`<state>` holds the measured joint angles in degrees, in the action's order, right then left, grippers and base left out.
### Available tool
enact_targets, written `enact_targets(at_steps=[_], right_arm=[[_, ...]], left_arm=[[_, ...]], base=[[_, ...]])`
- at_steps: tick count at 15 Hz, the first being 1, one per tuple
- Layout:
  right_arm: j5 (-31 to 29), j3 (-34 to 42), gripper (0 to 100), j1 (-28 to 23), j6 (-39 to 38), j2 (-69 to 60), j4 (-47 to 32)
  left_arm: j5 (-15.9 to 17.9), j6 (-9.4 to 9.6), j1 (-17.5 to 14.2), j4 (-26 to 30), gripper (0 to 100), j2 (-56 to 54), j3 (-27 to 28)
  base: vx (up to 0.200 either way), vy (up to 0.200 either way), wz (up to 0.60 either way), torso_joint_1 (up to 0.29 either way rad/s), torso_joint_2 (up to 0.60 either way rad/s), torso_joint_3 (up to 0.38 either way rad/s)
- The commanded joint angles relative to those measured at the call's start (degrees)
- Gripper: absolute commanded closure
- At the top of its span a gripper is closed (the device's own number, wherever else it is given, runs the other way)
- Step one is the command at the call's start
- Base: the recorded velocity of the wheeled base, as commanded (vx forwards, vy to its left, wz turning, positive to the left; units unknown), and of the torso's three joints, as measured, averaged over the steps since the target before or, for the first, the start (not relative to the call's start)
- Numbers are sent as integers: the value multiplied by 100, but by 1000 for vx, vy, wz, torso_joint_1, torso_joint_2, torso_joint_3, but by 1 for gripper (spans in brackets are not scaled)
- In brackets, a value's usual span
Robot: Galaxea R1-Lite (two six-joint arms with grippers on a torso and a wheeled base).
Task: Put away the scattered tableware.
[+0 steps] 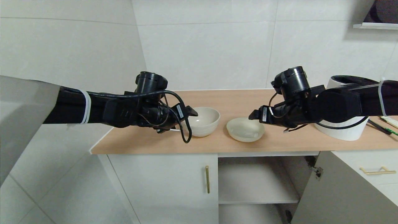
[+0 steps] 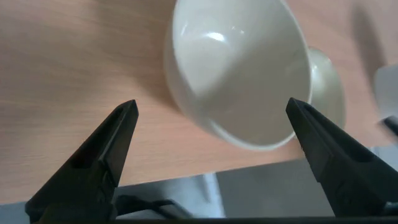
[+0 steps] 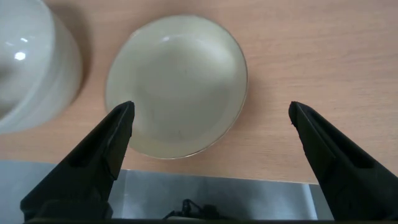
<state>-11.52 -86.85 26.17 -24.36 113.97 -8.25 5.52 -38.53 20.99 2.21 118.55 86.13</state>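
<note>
Two pale bowls sit upright near the front edge of the table (image 1: 236,99), above an open cabinet (image 1: 255,183). We see a deep bowl (image 1: 202,121) nearer the left end and a shallow bowl (image 1: 245,130) just beside it on its right, the two not touching. Our left gripper (image 2: 211,106) is wide open and empty, poised at the deep bowl's left side, and the bowl shows between its fingers in the left wrist view. Our right gripper (image 3: 211,107) is likewise spread open, holding nothing, by the shallow bowl's right rim. A white round container (image 1: 342,132) stands toward the right end, with slim sticks (image 1: 381,127) lying beyond it.
</note>
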Motion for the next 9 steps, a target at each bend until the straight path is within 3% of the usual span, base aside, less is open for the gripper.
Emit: enact_targets(at_steps=[1, 5, 6, 9], right_arm=[[-8, 1, 0, -51, 1, 125, -1], [-8, -8, 0, -77, -8, 125, 17], [-8, 1, 0, -77, -8, 125, 17], [-17, -17, 0, -77, 1, 169, 8]], left_arm=[[1, -93, -25, -10, 0, 221, 132], [-183, -110, -60, -10, 0, 441, 264], [-201, -110, -60, -1, 100, 441, 282], [-209, -110, -60, -1, 100, 388, 282]], base=[[0, 0, 0, 0, 0, 0], [0, 0, 0, 0, 0, 0], [0, 0, 0, 0, 0, 0], [0, 0, 0, 0, 0, 0]])
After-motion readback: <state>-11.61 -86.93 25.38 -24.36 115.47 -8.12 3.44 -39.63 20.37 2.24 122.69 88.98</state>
